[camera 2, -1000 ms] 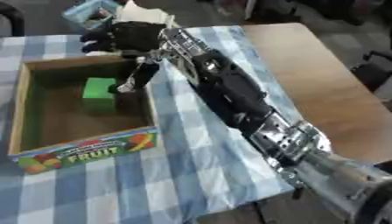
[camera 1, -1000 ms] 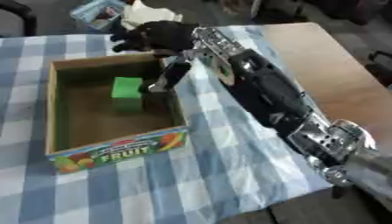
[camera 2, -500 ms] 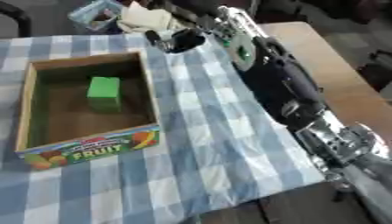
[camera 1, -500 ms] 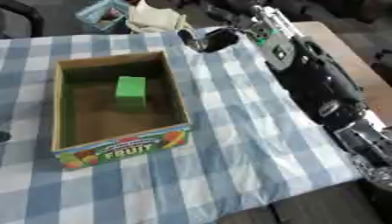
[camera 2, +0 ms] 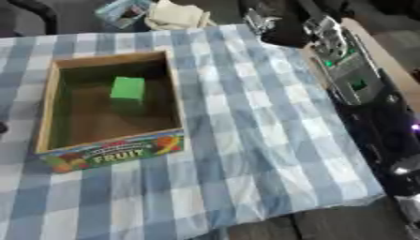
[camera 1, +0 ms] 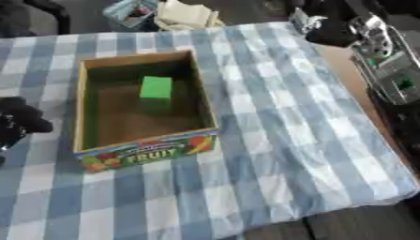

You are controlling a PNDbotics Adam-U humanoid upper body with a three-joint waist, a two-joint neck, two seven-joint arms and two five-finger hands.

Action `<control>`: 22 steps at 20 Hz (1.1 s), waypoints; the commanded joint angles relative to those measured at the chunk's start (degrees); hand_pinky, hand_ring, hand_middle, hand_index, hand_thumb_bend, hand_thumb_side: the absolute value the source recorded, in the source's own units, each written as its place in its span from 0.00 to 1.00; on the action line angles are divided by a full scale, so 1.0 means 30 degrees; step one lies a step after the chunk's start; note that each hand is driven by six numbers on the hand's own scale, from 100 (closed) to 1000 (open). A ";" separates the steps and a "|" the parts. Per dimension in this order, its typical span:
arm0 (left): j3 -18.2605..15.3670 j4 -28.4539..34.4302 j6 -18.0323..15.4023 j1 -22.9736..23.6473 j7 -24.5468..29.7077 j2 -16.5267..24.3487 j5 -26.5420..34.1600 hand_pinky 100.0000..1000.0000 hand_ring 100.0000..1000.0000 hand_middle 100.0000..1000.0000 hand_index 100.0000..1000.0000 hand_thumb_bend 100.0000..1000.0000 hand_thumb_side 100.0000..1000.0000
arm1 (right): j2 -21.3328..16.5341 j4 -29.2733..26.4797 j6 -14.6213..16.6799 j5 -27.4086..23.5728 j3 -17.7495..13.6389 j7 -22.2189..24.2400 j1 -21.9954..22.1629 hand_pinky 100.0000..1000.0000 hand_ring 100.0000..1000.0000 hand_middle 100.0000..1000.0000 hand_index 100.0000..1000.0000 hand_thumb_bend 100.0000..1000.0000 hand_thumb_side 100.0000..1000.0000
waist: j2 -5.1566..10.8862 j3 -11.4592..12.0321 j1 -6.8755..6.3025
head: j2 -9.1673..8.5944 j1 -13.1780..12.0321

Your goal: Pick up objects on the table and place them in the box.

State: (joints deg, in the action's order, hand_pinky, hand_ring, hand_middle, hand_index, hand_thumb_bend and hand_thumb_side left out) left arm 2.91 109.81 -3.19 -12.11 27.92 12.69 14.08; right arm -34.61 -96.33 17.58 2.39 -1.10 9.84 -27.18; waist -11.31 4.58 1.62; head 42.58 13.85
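1. Location. The green block (camera 1: 156,87) lies inside the cardboard fruit box (camera 1: 146,151), on the box floor toward the 12 o'clock wall, a little right of centre. It appears to be touching no wall. The box stands on the checked cloth (camera 1: 271,126) covering the surface.
2. Handling, judged from appearance. The block looks like foam or light plastic: low weight, matte faces, unlikely to slip, not fragile. If foam, it will give slightly under pressure.
3. Hold points. Take the block across two opposite flat side faces, fingers descending from above. The box walls restrict sideways approach.
4. Right hand (camera 1: 326,32). It sits at the 1 o'clock corner of the cloth, well apart from the box. It shows as a dark mass, so whether the fingers are open or closed cannot be told.
5. Left hand (camera 1: 21,121). It shows at the 9 o'clock edge, just beside the box. Its fingers appear curled, with nothing held.
6. Remaining items. No other loose object is visible on the cloth.
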 commanded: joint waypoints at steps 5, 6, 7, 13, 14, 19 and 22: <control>-0.0249 -0.0020 -0.0222 0.0040 0.0024 0.0067 -0.0760 0.74 0.68 0.66 0.80 0.00 0.68 | 0.1340 -0.2096 -0.0406 0.0404 -0.0659 0.0266 0.1385 0.62 0.63 0.73 1.00 0.00 0.56 | -0.0002 -0.0045 -0.0145 | 0.0031 -0.0768; -0.0222 -0.0057 -0.0227 0.0074 0.0052 0.0037 -0.0853 0.74 0.69 0.67 0.80 0.00 0.69 | 0.1501 -0.2187 -0.0413 0.0478 -0.0695 0.0300 0.1545 0.62 0.62 0.73 1.00 0.00 0.56 | -0.0021 -0.0092 -0.0173 | 0.0047 -0.0958; -0.0193 -0.0080 -0.0244 0.0095 0.0102 0.0025 -0.0941 0.74 0.69 0.67 0.80 0.00 0.69 | 0.1644 -0.2268 -0.0414 0.0543 -0.0730 0.0329 0.1676 0.62 0.62 0.73 1.00 0.00 0.56 | -0.0034 -0.0137 -0.0186 | 0.0044 -0.1109; -0.0162 -0.0170 -0.0407 0.0172 0.0189 -0.0060 -0.1384 0.75 0.70 0.68 0.80 0.00 0.69 | 0.2207 -0.2473 -0.0258 0.0859 -0.0664 0.0613 0.2057 0.62 0.62 0.73 1.00 0.00 0.55 | -0.0159 -0.0064 -0.0247 | -0.0397 -0.2418; -0.0168 -0.0189 -0.0427 0.0195 0.0188 -0.0083 -0.1434 0.75 0.70 0.68 0.80 0.00 0.70 | 0.2248 -0.2467 -0.0240 0.0900 -0.0646 0.0648 0.2076 0.62 0.62 0.72 1.00 0.00 0.55 | -0.0175 -0.0041 -0.0260 | -0.0454 -0.2543; -0.0210 -0.0239 -0.0541 0.0269 0.0134 -0.0103 -0.1638 0.75 0.71 0.69 0.81 0.00 0.70 | 0.2396 -0.2423 -0.0139 0.0996 -0.0531 0.0876 0.2194 0.62 0.62 0.72 1.00 0.00 0.55 | -0.0251 -0.0043 -0.0303 | -0.0825 -0.3002; -0.0217 -0.0302 -0.0539 0.0335 0.0024 -0.0123 -0.1795 0.75 0.69 0.67 0.80 0.00 0.71 | 0.2474 -0.2401 -0.0070 0.1060 -0.0493 0.0981 0.2243 0.62 0.62 0.72 1.00 0.00 0.55 | -0.0340 -0.0123 -0.0366 | -0.1085 -0.3512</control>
State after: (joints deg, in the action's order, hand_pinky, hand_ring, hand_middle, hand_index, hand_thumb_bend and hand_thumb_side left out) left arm 2.61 108.46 -4.66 -10.84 28.21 12.12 9.00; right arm -26.43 -102.28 17.20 5.16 -2.41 12.53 -20.09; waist -13.11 4.21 0.63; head 40.18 3.94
